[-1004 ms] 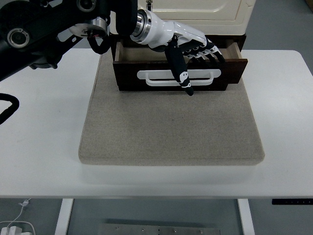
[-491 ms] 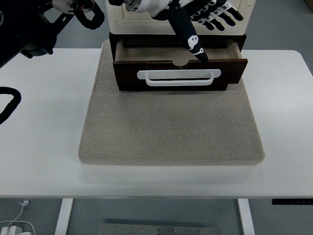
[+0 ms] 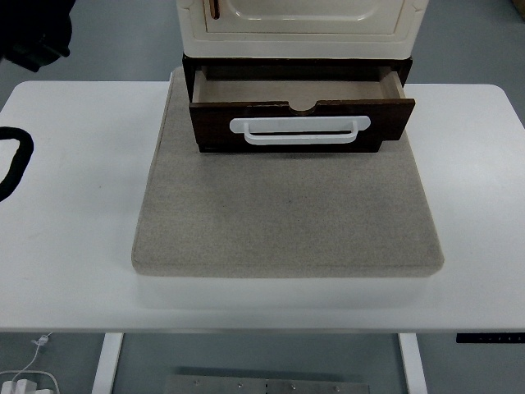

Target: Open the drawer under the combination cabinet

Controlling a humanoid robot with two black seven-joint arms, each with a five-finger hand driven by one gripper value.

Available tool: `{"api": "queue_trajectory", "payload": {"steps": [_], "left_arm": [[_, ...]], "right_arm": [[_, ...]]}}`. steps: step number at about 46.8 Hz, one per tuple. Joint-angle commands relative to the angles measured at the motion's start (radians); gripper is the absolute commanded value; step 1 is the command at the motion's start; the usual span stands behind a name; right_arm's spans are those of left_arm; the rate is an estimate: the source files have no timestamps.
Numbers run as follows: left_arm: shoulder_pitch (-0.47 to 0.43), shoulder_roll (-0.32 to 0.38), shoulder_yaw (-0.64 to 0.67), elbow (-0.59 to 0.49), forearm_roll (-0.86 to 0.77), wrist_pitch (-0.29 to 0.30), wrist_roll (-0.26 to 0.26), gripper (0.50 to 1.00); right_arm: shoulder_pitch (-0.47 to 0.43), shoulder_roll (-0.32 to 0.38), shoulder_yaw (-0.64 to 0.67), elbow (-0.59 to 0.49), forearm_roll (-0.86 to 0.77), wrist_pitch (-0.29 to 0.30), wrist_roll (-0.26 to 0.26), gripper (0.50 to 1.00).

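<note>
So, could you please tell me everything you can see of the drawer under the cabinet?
The drawer is dark brown, wood by its look, with a lighter bare interior that appears empty. A white bar handle runs across its front, and the front's top edge has a small curved notch. It stands pulled out toward the table's near edge, level, below the cream cabinet and above the grey mat. No hand touches it.

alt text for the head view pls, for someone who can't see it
A dark brown wooden drawer with a white bar handle stands pulled open and looks empty, under a cream cabinet at the far side of a white table. Both sit on a grey-beige felt mat. No robot hand is visible; a black cable loop lies at the left edge.
</note>
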Motion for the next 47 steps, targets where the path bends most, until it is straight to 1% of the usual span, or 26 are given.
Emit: {"api": "queue_trajectory", "payload": {"steps": [1, 7, 12, 20, 32, 36, 41, 47], "left_arm": [[0.019, -0.003, -0.051, 0.001, 0.000, 0.026, -0.017, 1.000], [0.051, -0.004, -0.111, 0.002, 0.000, 0.047, -0.045, 1.000], [0.077, -0.004, -0.181, 0.002, -0.002, 0.083, -0.088, 1.000], [0.105, -0.006, -0.289, 0.005, -0.005, 0.104, -0.141, 1.000], [0.120, -0.003, -0.399, 0.022, -0.077, 0.150, -0.220, 1.000], [0.120, -0.001, -0.436, 0.047, -0.103, 0.182, -0.250, 1.000], [0.120, 0.005, -0.474, 0.076, -0.118, 0.247, -0.284, 1.000], [0.125, 0.012, -0.527, 0.109, -0.135, 0.314, -0.289, 1.000]], "right_arm": [[0.000, 0.000, 0.000, 0.000, -0.002, 0.002, 0.000, 0.928], [0.000, 0.000, -0.002, 0.000, -0.002, 0.000, 0.000, 0.928], [0.000, 0.000, -0.002, 0.000, -0.002, 0.000, 0.000, 0.928], [0.000, 0.000, -0.002, 0.000, -0.002, 0.002, 0.000, 0.928], [0.000, 0.000, 0.000, 0.000, -0.002, 0.000, 0.000, 0.928], [0.000, 0.000, 0.000, 0.000, -0.002, 0.000, 0.000, 0.928], [0.000, 0.000, 0.000, 0.000, -0.002, 0.002, 0.000, 0.928], [0.000, 0.000, 0.000, 0.000, -0.002, 0.002, 0.000, 0.928]]}}
